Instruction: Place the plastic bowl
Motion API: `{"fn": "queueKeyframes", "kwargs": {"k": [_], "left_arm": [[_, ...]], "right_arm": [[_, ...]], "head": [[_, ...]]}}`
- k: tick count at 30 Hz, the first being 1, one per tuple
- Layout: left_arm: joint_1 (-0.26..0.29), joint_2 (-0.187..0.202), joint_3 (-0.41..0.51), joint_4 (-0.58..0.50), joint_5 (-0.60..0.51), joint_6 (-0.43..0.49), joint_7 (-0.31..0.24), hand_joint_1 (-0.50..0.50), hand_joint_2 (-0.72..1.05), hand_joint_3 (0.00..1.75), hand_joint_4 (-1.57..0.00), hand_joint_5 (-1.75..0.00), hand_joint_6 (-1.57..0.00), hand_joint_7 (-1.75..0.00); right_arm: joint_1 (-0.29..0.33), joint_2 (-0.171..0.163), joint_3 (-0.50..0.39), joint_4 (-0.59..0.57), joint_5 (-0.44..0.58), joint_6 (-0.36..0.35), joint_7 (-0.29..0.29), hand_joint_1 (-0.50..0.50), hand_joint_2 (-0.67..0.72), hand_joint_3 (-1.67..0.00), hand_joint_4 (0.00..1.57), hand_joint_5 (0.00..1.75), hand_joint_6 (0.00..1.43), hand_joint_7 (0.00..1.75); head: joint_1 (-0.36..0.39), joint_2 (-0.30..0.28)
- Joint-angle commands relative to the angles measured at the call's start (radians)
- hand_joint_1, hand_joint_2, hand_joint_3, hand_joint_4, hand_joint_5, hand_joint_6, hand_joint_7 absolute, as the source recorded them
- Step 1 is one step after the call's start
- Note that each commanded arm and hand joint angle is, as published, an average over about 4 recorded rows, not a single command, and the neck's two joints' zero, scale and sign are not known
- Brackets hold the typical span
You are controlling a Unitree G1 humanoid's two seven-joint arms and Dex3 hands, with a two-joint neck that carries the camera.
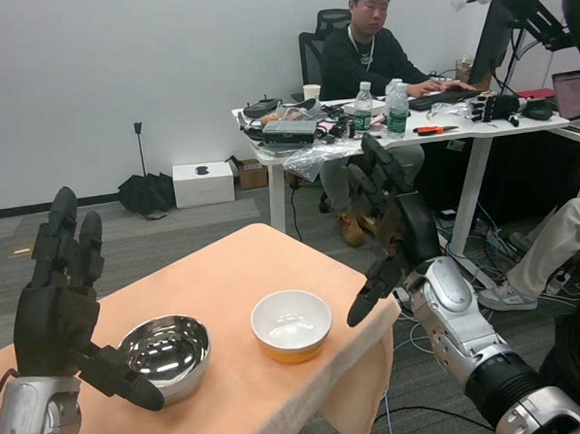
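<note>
A plastic bowl [292, 325], white inside and orange outside, stands upright on the orange-covered table [229, 269] near its right front edge. To its left sits a shiny metal bowl [167, 354]. My left hand [61, 302] is raised at the table's left side, fingers spread upward, thumb reaching toward the metal bowl's near rim, holding nothing. My right hand [393, 231] hovers just right of the plastic bowl, beyond the table edge, fingers extended and apart, empty.
A person sits at a cluttered white desk [402, 124] behind the table, with bottles, a laptop and tools on it. Another person's legs [549, 247] show at the right. A white box [203, 183] and a black umbrella [145, 193] lie by the wall.
</note>
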Motion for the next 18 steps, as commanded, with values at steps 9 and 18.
{"fn": "queueKeyframes", "kwargs": {"k": [9,18], "left_arm": [[0.002,0.003,0.007,-0.007,-0.005,-0.002,-0.002,-0.5,-0.72,0.09,0.0,0.0,0.0,-0.07],[0.002,0.003,0.008,-0.007,-0.005,-0.002,-0.002,-0.5,-0.72,0.09,0.0,0.0,0.0,-0.07]], "right_arm": [[0.035,-0.002,-0.012,-0.034,-0.007,-0.089,-0.046,-0.42,0.66,0.0,0.0,0.0,0.0,0.0],[0.041,-0.003,-0.006,-0.036,-0.007,-0.089,-0.046,-0.43,0.66,0.0,0.0,0.0,0.0,0.0]], "head": [[0.002,0.003],[0.0,0.003]]}}
